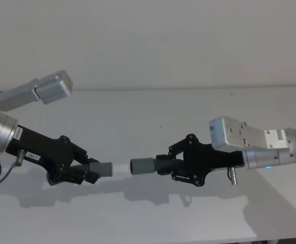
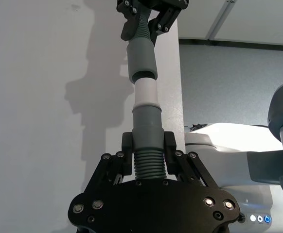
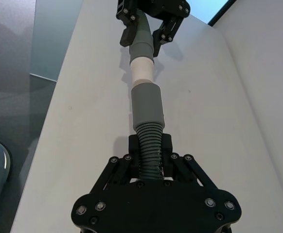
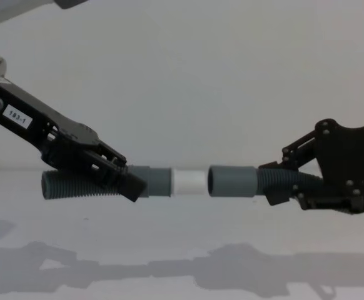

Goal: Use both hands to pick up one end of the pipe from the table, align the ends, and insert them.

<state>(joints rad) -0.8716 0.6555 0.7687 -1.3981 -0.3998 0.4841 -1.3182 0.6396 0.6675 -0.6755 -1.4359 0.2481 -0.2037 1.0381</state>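
Both hose pieces were held off the table, each carried by one arm so the two ends could face each other in the air. The left gripper was clamped on the grey cuff of the left hose piece, at its rear end where the ribs begin, which left the white tube tip sticking out free toward the middle. The right gripper was closed on the ribs of the right hose piece, behind the socket mouth, so that the opening stayed unobstructed.

In the chest view the tip and the socket sat at about the same height, close together with a narrow gap between them. The wrist views showed the two pieces nearly in line, the socket slightly angled against the tip.

Judged from this, alignment was almost finished and insertion had not begun. A straight push together seemed to be what remained, and the slight angle could make the tip catch on the socket's rim.
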